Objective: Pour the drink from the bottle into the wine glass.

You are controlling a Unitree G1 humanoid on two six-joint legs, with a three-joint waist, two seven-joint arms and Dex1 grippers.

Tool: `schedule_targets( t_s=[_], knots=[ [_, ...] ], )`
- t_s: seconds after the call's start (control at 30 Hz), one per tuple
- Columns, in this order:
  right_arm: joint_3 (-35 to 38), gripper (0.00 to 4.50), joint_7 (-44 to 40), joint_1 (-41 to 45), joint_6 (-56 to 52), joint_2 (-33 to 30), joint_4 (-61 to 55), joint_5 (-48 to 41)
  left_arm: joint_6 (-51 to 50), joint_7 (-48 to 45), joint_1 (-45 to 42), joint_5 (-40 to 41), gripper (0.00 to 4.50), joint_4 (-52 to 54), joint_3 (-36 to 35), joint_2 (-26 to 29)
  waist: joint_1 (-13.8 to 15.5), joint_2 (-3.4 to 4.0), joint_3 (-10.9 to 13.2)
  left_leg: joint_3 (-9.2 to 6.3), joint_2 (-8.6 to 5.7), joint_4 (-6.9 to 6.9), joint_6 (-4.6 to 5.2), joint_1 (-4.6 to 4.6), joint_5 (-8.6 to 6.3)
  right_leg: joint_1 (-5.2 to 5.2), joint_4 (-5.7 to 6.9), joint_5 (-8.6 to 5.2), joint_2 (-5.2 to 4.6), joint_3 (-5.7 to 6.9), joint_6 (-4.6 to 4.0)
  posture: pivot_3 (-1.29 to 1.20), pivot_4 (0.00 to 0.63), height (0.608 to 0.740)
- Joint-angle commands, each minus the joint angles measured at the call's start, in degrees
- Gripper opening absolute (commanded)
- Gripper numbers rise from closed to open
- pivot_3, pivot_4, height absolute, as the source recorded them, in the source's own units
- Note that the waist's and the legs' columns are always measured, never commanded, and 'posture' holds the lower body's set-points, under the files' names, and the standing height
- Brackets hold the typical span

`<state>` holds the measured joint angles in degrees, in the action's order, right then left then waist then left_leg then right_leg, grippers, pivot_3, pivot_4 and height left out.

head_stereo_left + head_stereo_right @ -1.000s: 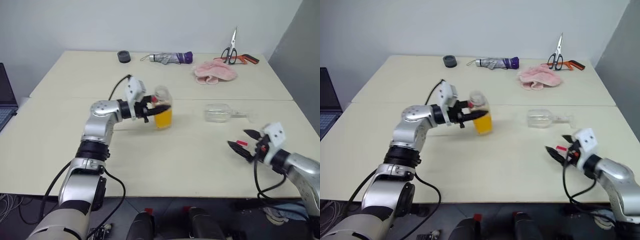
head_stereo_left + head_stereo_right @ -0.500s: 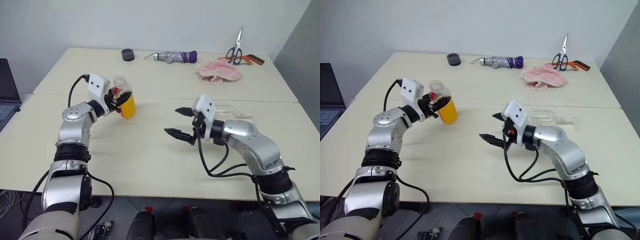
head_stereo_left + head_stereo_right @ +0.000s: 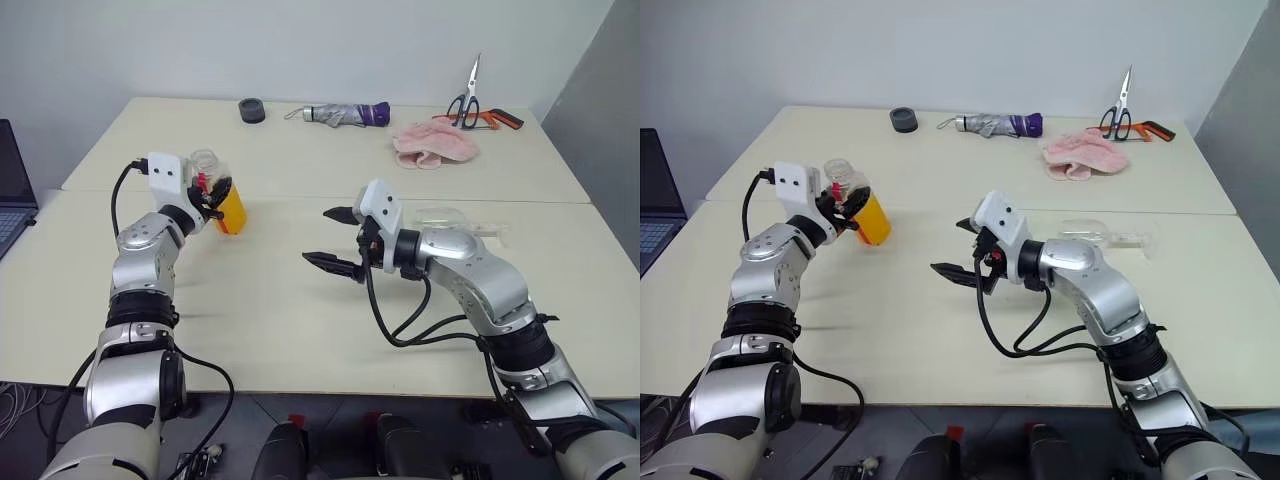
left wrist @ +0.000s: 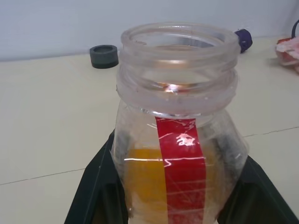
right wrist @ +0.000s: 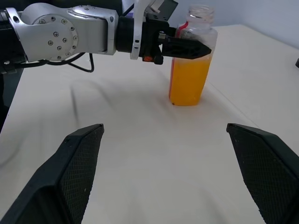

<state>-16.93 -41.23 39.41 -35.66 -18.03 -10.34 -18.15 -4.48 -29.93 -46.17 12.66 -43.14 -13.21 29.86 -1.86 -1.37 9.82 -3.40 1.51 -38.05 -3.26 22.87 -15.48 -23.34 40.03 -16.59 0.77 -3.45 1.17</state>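
Right now your left hand (image 3: pixel 213 196), at the left of the head view, is clamped on the small clear squarish plastic bottle (image 3: pixel 222 200) with the red stripe, upright, uncapped and half full of the orange-yellow drink (image 3: pixel 231 213). At centre, your right hand (image 3: pixel 332 240) hangs with jaws spread wide and empty, pointing toward the bottle. To the right of it, behind its forearm, the clear stemmed wine glass (image 3: pixel 448 219) lies on its side on the pale bench (image 3: pixel 280 310), long axis across the frame, foot to the right. Your right hand is the nearer; I judge the glass needs standing up first.
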Motion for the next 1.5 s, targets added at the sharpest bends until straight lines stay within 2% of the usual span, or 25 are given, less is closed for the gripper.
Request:
schedule_targets(
  t_s=[0.03,0.13,0.4,0.43,0.73,0.9,1.13,1.3,1.4,1.5],
  knots=[
    [0.27,4.5,-0.49,1.45,0.95,0.66,-1.08,0.22,1.59,1.49,-1.31,-0.2,1.76,-0.72,-0.69,-0.17,0.0,0.0,0.0,0.0,0.0,0.0,0.0,0.0,0.0,0.0,0.0,0.0,0.0,0.0,0.0,0.0,0.15,0.74],
    [0.33,4.5,-0.41,1.45,0.75,1.24,-1.23,0.38,1.83,2.43,-1.5,-0.26,1.76,-1.79,-0.77,-0.53,0.01,0.0,0.0,-0.01,0.0,0.0,0.0,-0.01,0.0,0.0,0.01,0.0,0.0,0.01,0.0,0.0,0.15,0.74],
    [0.63,4.5,-0.32,1.12,0.18,1.62,-2.19,0.29,3.17,3.21,-0.9,0.33,4.34,-2.28,-1.74,-0.93,0.0,0.0,0.0,-0.01,-0.01,0.0,0.0,0.0,0.0,0.0,0.01,0.0,0.0,0.03,-0.01,0.0,0.15,0.74],
    [0.66,4.5,-0.33,1.09,0.14,1.63,-2.26,0.24,3.42,3.25,-0.73,0.31,4.46,-2.23,-1.75,-0.93,0.0,0.0,0.0,-0.01,-0.01,0.0,0.0,0.0,0.0,0.0,0.01,0.0,0.0,0.02,-0.01,0.0,0.15,0.74],
    [0.87,4.5,-0.11,0.18,0.71,1.22,-3.02,0.54,9.27,4.26,3.21,-1.61,4.46,0.65,-0.55,-1.23,0.0,0.0,0.0,-0.02,0.01,0.01,0.0,-0.01,0.0,0.0,0.01,0.01,-0.01,0.02,-0.01,0.0,0.15,0.74],
    [1.37,4.5,0.67,-2.93,5.9,-1.32,-5.09,3.69,12.01,6.06,8.48,-1.75,4.46,6.03,-1.37,-1.72,0.02,0.0,0.0,-0.03,0.04,0.02,0.0,0.0,0.0,0.0,0.0,0.01,-0.07,0.01,-0.01,0.0,0.15,0.74],
    [5.44,4.5,1.37,-11.74,12.03,-6.54,-11.72,5.46,7.57,6.62,21.4,0.56,4.46,25.08,-1.98,-1.99,0.04,0.0,0.0,-0.03,0.09,0.04,0.0,0.01,0.0,0.0,-0.01,0.01,-0.27,-0.03,-0.01,0.0,0.15,0.74],
    [12.28,4.5,2.75,-17.84,10.03,-11.15,-16.94,4.41,-0.03,4.69,30.93,4.67,4.46,40.97,-0.69,-2.45,0.07,0.0,0.0,-0.03,0.1,0.04,0.0,-0.04,0.0,0.07,-0.03,0.0,-0.3,-0.08,-0.01,0.0,0.15,0.74],
    [14.21,4.5,3.73,-22.23,13.74,-15.51,-16.1,9.2,-4.84,2.21,35.06,7.14,4.46,48.47,2.05,-3.07,0.08,-0.01,-0.01,-0.02,0.09,0.04,0.0,-0.11,0.0,0.15,-0.03,0.0,-0.28,-0.1,0.0,0.0,0.15,0.74],
    [14.42,4.5,7.12,-26.38,20.44,-20.38,-10.81,17.78,-7.25,-2.74,36.13,7.6,4.46,52.28,6.44,-2.27,0.26,-0.03,-0.02,0.02,0.03,0.04,0.0,-0.14,0.0,0.19,-0.05,-0.01,-0.12,-0.12,0.02,0.0,0.15,0.74]
  ],
)
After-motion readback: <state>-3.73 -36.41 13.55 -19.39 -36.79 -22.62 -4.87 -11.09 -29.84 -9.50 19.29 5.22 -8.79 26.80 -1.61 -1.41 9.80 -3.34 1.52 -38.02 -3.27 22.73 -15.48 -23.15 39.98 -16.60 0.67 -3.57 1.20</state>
